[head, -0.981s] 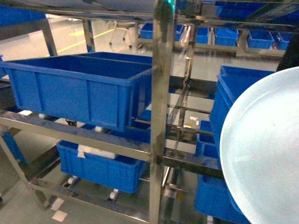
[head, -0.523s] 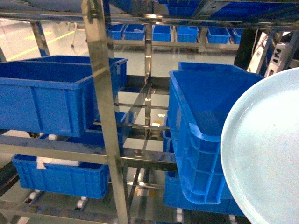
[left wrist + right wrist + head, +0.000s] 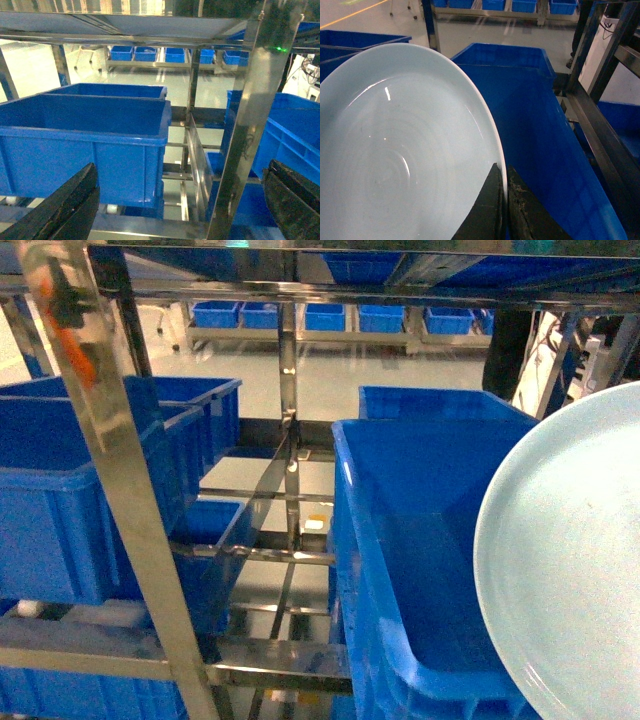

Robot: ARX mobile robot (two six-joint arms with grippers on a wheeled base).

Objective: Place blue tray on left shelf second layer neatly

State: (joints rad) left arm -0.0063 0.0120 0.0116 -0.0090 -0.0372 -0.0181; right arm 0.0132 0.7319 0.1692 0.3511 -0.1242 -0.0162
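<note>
Everything I see is evenly and rather brightly lit, with a cool bluish cast. The pale floor (image 3: 330, 370) behind the shelving is nearly washed out in my head and left wrist views. The steel post (image 3: 110, 470) close to my head camera is soft and smeared with orange and dark reflections. From my left wrist, the nearer upright (image 3: 250, 125) shines hard and carries a small green glint near its top, and my own fingers (image 3: 60, 210) are dark blurs. The white plate (image 3: 405, 150) in my right gripper (image 3: 504, 210) shows thin white highlights and faint rings.
</note>
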